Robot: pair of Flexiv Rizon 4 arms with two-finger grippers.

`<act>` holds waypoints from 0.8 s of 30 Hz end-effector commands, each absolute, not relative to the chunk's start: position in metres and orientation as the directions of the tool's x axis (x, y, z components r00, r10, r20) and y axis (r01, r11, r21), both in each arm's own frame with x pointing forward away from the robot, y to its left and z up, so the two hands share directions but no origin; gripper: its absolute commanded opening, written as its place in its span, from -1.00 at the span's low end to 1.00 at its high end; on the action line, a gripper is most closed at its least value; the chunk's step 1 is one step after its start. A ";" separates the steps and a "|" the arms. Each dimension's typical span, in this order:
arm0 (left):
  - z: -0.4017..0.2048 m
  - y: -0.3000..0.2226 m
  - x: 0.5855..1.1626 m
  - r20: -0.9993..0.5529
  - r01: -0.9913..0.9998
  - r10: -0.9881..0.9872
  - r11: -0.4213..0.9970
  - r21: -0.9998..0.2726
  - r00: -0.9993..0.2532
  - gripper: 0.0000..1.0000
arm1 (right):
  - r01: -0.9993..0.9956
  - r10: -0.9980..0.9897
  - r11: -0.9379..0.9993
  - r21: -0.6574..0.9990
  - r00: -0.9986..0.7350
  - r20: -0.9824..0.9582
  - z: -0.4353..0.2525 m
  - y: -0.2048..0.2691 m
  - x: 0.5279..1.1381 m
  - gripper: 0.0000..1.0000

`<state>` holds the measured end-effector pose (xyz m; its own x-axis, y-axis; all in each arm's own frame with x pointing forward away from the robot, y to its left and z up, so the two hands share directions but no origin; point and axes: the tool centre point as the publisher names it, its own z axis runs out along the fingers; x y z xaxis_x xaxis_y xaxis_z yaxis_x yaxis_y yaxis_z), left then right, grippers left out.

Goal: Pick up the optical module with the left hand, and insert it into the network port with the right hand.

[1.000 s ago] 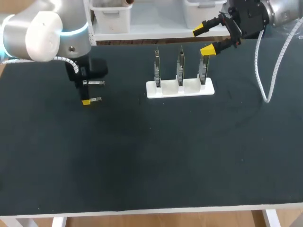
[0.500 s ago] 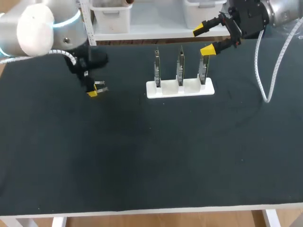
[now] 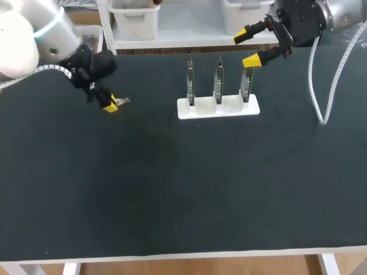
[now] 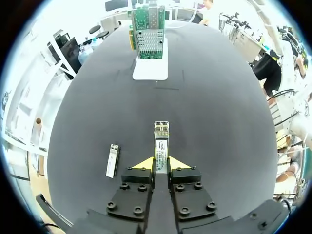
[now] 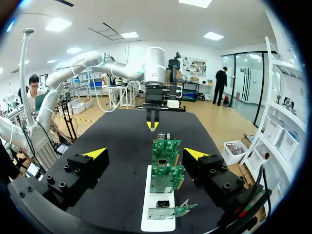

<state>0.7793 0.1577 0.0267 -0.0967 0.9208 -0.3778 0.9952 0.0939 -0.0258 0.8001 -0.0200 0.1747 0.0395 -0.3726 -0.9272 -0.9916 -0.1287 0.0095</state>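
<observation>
Table [image 3: 172, 195]: dark mat surface. White stand [image 3: 229, 109]: 1 flat base at the far middle of the table. Network cards [image 3: 218, 80]: 3 green boards, upright in a row on the stand, each with a metal port cage seen from the left wrist view. Left gripper [image 3: 110, 105]: over the far left part of the table, well apart from the stand, and pointing toward it. Its 2 yellow-tipped fingers are pinched from both sides on 1 optical module [image 4: 161, 144]. The module is a narrow silver bar with a labelled face. It juts forward past the fingertips, in line with the cards. Second module [image 4: 113, 160]: 1 similar silver bar lying flat on the mat just beside the left gripper, touching neither finger. Right gripper [image 3: 248, 47]: at the far edge of the table, just behind the stand's right end. Its 2 fingers are spread wide with nothing between them. From its wrist view, the 3 cards stand ahead of it and the left arm faces it beyond them.
</observation>
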 end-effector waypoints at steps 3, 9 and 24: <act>0.026 0.160 0.774 -0.393 0.995 0.915 0.097 -0.013 -0.094 -1.00 | -0.992 -0.373 -0.124 0.006 0.041 -0.927 0.175 -0.020 0.797 1.00; 0.026 0.160 0.774 -0.393 0.995 0.915 0.097 -0.013 -0.094 -1.00 | -0.992 -0.373 -0.124 0.006 0.041 -0.927 0.175 -0.020 0.797 1.00; 0.045 0.144 0.780 -0.414 0.997 0.910 0.058 0.043 -0.035 -1.00 | -0.992 -0.373 -0.124 0.006 0.041 -0.927 0.175 -0.020 0.797 1.00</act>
